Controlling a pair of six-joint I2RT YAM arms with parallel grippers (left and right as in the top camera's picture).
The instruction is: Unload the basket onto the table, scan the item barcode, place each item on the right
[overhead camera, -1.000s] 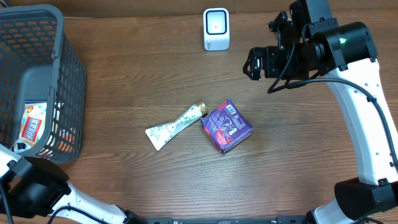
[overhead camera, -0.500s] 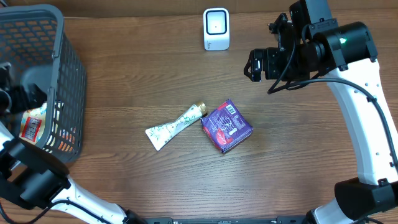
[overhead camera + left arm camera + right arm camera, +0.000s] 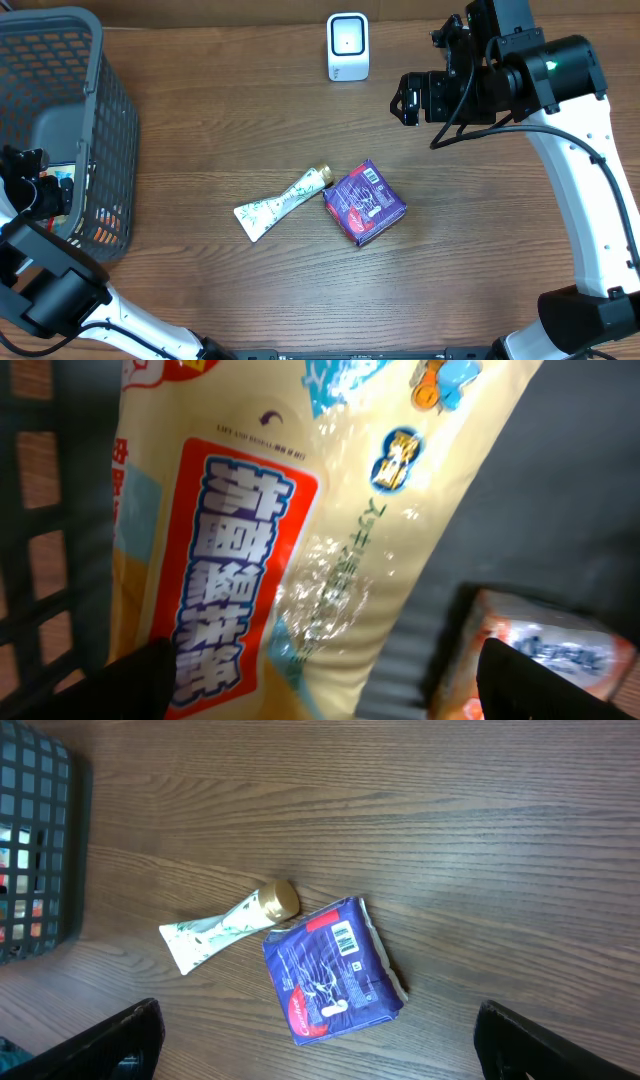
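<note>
Overhead view first: you see the left gripper (image 3: 35,187) down inside the grey basket (image 3: 112,140) at the left edge of the table (image 3: 200,110). Right gripper (image 3: 404,100) hangs over the far right part of the table, near the white scanner (image 3: 347,46) but apart from it, and it carries nothing. Purple packet (image 3: 364,203) and white tube (image 3: 283,203) lie in the middle of the table, the gold cap of the tube just beside the packet's corner. Both are well apart from the scanner and from each arm.

Left wrist view: yellow wipes packet (image 3: 300,530) with a red label fills the picture, and an orange packet (image 3: 540,650) lies beside it at the lower right. The dark fingers (image 3: 135,680) stand at the two lower corners, wide apart, so this claw is released and clamps nothing.

Right wrist view: you look down on the tube and the purple packet, whose barcode (image 3: 345,937) faces up. The fingers (image 3: 115,1040) show at both lower corners, spread wide with the tube and the packet on the table between them, so this claw is released too. A piece of the basket shows at the left edge.
</note>
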